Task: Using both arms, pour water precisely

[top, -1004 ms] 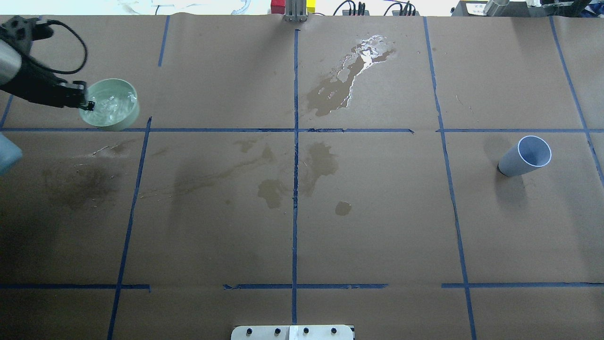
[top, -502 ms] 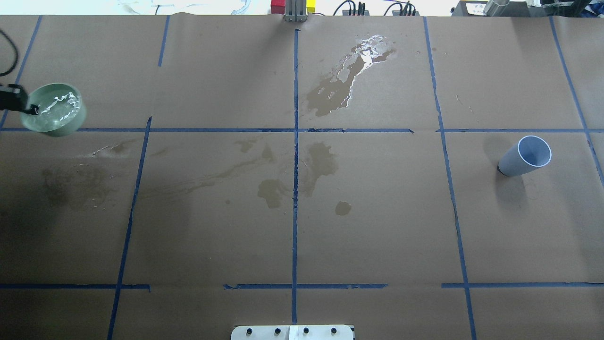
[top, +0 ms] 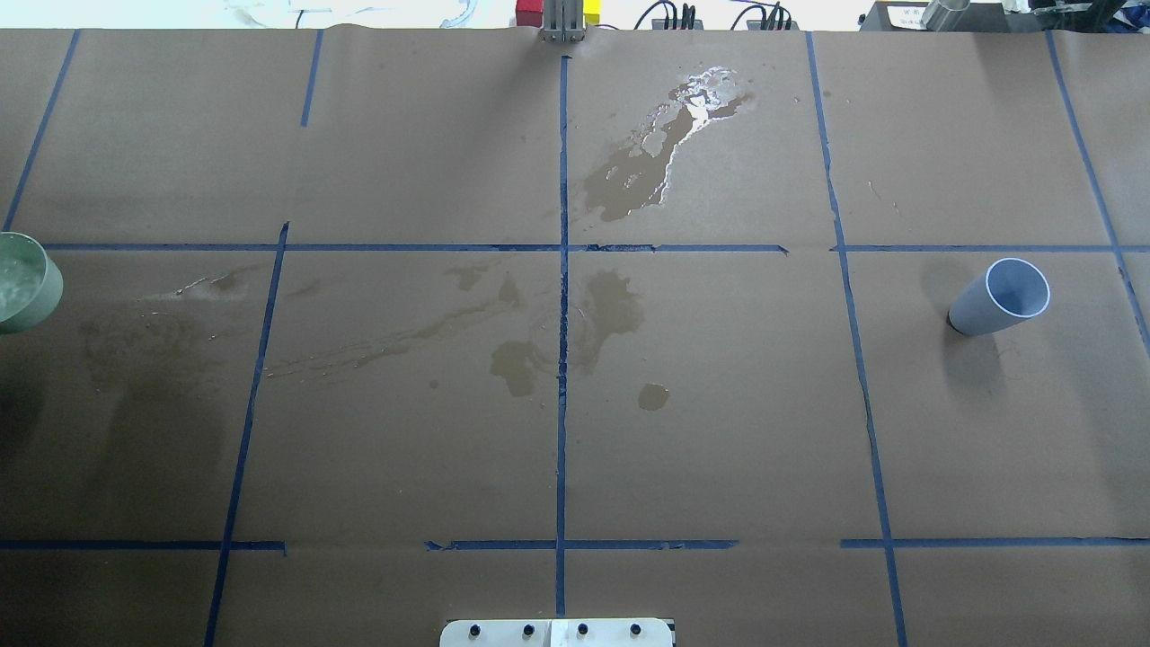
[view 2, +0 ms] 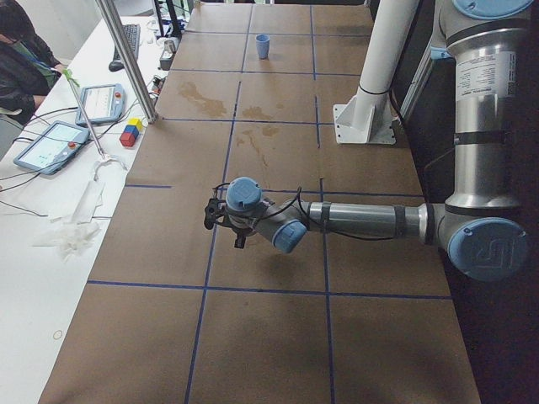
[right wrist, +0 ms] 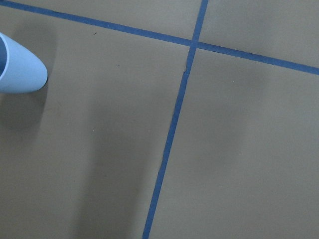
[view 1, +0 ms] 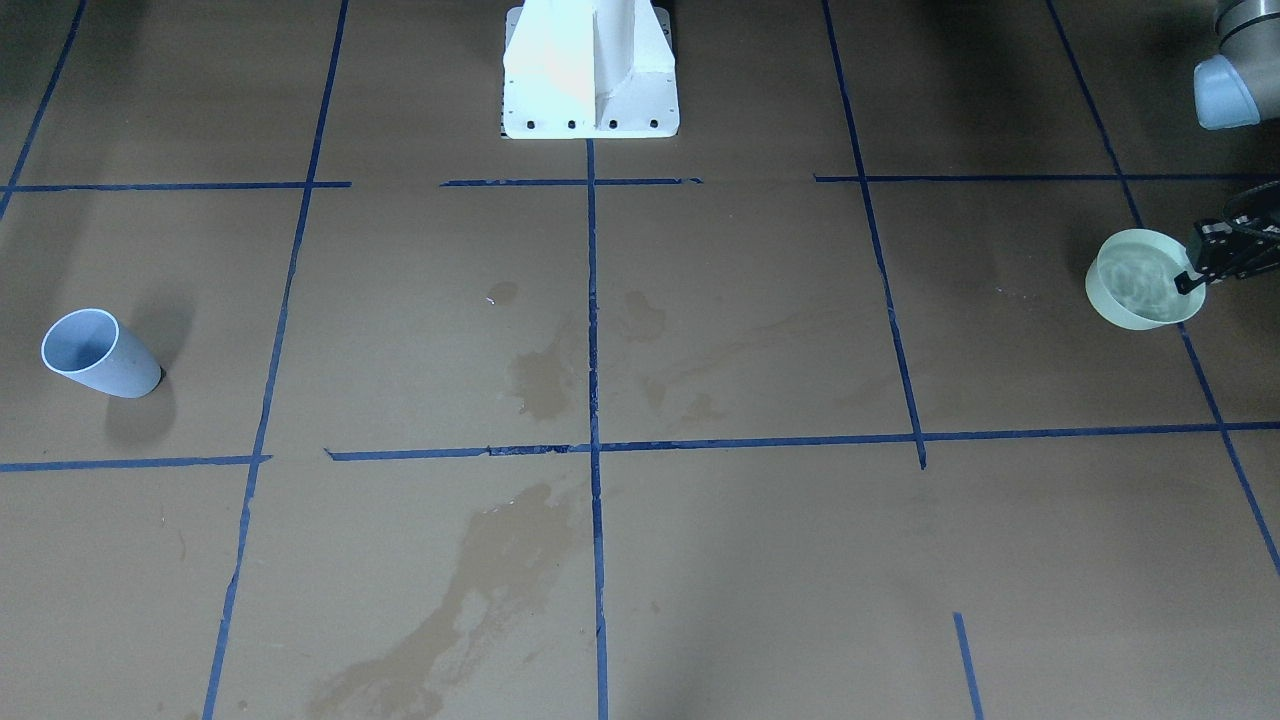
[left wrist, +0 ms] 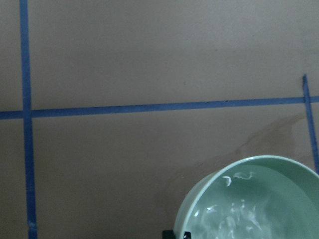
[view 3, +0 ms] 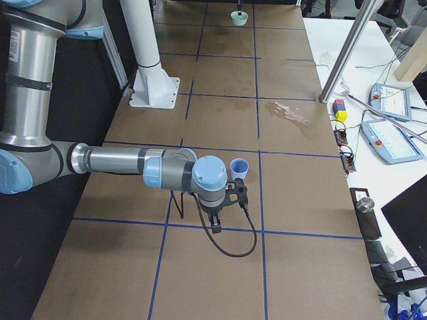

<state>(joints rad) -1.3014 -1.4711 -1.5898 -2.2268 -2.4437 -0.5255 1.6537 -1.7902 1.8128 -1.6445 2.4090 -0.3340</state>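
Observation:
My left gripper [view 1: 1192, 282] is shut on the rim of a mint-green bowl [view 1: 1138, 280] and holds it near the table's left end. The bowl holds rippling clear water [left wrist: 239, 216]. In the overhead view only part of the bowl [top: 20, 280] shows at the left edge. A pale blue cup [top: 1000, 298] stands upright on the right side, and looks empty. It also shows in the front view [view 1: 95, 355]. My right gripper [view 3: 235, 195] hovers just in front of the cup [view 3: 239, 167]; I cannot tell whether it is open or shut.
A shiny puddle [top: 692, 108] lies at the far middle, with darker brown stains [top: 611, 305] around the centre. Blue tape lines grid the brown paper. The white pedestal [view 1: 590, 70] stands at the robot's edge. A metal post [view 2: 126, 59] and tablets stand on the operators' side.
My left gripper has carried the bowl leftward and nearer the robot, almost out of the overhead view. The water sloshes. The blue cup has not moved.

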